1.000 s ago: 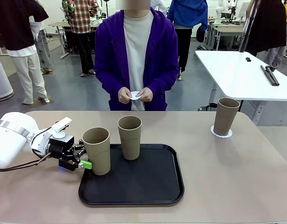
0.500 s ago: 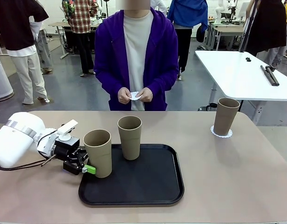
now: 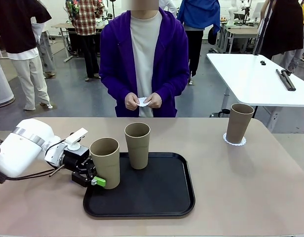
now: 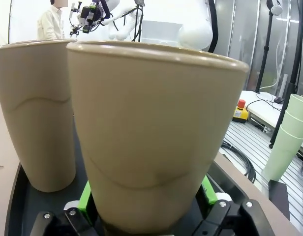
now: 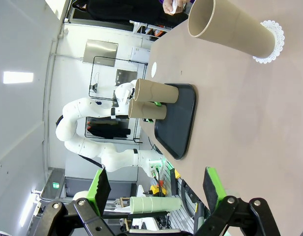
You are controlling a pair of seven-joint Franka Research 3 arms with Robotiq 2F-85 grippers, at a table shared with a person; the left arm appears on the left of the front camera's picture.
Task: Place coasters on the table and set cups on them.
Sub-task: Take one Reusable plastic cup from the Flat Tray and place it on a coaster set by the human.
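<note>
Lower left, the left gripper (image 3: pixel 95 178) has pads on both sides of a cup (image 3: pixel 105 162); hold unclear. The right gripper (image 5: pixel 154 189) is wide open, empty.

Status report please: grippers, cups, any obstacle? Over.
Left gripper astride near tall tan tumbler on black tray, grip unconfirmed. Right gripper open, empty. Second tumbler close by.

rear cup (image 3: pixel 137 144) near front cup (image 3: pixel 105 163), tray (image 3: pixel 167 197) right half bare

Tan table (image 3: pixel 241 187) bears black tray (image 3: pixel 157 193), two coasters (image 3: pixel 243 142).
</note>
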